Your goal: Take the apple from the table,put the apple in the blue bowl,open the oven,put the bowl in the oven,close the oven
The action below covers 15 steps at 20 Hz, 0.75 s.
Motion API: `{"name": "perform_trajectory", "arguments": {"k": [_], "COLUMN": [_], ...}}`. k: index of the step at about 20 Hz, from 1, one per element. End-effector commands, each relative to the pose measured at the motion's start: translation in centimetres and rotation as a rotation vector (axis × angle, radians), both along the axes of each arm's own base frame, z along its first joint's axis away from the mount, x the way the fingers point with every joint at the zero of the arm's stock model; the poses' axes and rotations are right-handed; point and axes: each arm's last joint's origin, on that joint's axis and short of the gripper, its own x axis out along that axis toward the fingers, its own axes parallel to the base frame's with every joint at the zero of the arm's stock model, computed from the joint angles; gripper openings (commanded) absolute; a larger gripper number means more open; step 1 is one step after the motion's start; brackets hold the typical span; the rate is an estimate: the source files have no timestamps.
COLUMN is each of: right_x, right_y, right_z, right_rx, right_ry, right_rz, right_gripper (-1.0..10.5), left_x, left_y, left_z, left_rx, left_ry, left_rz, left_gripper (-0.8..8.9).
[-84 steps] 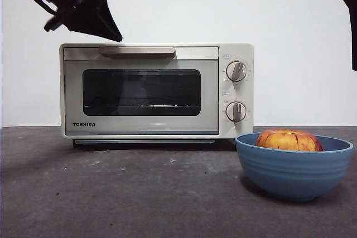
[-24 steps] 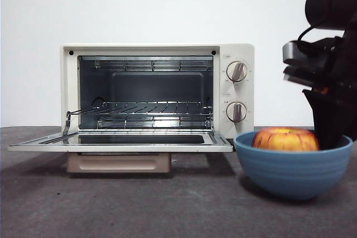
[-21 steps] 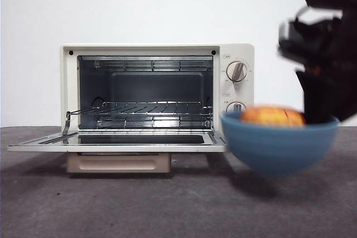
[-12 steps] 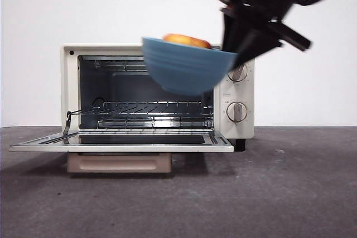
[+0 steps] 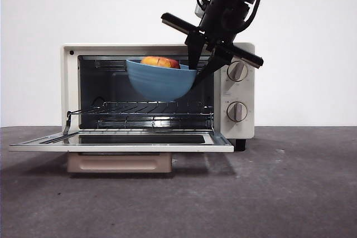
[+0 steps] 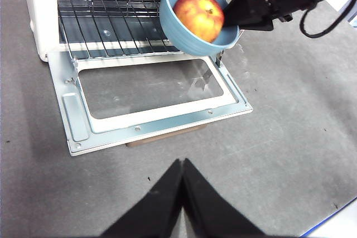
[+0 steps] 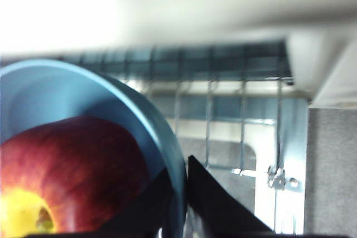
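The apple (image 5: 160, 62) sits inside the blue bowl (image 5: 160, 82), so the first two steps of the task read as complete. The oven (image 5: 157, 90) stands on the worktop (image 5: 268, 193) with its door (image 5: 120, 142) folded fully down and level, exposing the wire rack (image 5: 150, 107); the opening step is likewise done. The right gripper (image 5: 196, 66) comes in from above on the knob side of the oven, its jaws clamped on the bowl's rim, one inside the wall and one outside, as the right wrist view confirms. The bowl hangs in the air, tilted slightly, at the mouth of the oven cavity, above the rack and clear of it; from the left wrist view it sits over the inner edge of the door rather than deep inside. The left gripper (image 6: 182, 171) waits well back over the worktop in front of the door, its jaws closed together on nothing. Remaining work, judged from this layout: carry the bowl further in, lower it onto the rack, release the rim, withdraw the arm, then lift the door shut.
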Motion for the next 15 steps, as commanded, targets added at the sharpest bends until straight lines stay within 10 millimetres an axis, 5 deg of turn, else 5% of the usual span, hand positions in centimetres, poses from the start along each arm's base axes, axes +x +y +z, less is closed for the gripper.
{"name": "perform_trajectory", "arguments": {"k": [1,15], "right_x": [0.6,1.8], "right_y": [0.8,1.1], "right_z": [0.1,-1.1], "right_rx": [0.032,0.040], "right_ry": [0.003,-0.017], "right_rz": [-0.065,-0.281], "right_gripper": [0.0,0.0], "left_x": [0.0,-0.1], "left_y": [0.0,-0.1], "left_z": [0.3,0.3], "left_rx": [0.003,-0.003], "left_ry": [-0.025,-0.024], "left_rz": [-0.010,-0.032], "left_gripper": [0.07,0.07]}}
